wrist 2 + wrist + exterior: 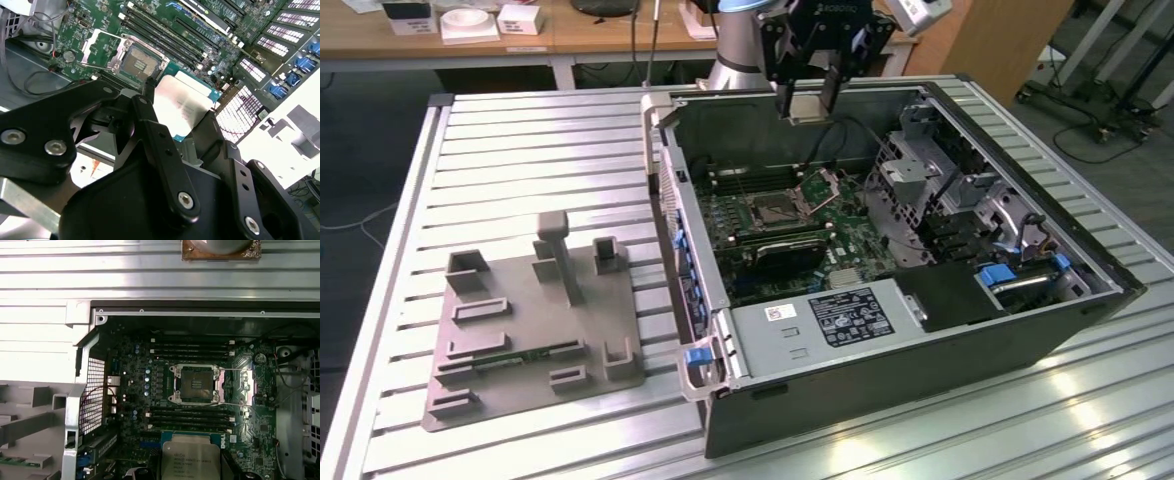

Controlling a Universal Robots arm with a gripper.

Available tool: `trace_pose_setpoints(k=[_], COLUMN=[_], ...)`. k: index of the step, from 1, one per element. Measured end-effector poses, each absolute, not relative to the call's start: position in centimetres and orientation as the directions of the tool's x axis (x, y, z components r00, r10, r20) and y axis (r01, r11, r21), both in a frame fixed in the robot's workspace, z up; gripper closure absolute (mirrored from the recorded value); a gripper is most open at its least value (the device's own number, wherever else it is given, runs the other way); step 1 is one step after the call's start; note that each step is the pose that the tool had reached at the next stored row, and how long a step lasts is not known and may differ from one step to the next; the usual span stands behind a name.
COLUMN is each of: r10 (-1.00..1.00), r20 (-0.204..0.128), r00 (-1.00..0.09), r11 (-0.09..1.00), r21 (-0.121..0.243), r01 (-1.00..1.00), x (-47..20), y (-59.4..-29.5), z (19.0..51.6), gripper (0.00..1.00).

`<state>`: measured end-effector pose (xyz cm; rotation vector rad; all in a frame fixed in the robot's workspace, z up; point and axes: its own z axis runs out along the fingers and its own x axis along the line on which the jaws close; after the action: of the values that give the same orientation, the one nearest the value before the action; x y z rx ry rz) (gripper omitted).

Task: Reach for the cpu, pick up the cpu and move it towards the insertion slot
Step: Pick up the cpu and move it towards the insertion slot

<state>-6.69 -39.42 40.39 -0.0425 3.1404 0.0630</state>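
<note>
Over the slatted table [520,150], the end effector [810,108] hangs downward, grasping the cpu [182,102] above the insertion slot [195,384].

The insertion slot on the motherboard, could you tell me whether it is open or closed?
Open: the insertion slot has its hinged plate swung aside and its dark centre bare, while the cpu sits in the gripper.

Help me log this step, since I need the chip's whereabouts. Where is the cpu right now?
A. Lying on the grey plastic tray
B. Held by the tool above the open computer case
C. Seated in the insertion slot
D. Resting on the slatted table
B: in the second wrist view the cpu sits between the tool's fingers, while the insertion slot on the motherboard below shows its bare dark centre.
</note>
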Motion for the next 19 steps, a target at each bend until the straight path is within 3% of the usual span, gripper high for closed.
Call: trace_pose_setpoints(k=[19], r10=[-0.027], r20=[-0.001], r00=[-1.0], r11=[0.999], r21=[0.036], r01=[-0.027], x=[-5.9], y=[-33.6], z=[38.8], gripper=[0.45])
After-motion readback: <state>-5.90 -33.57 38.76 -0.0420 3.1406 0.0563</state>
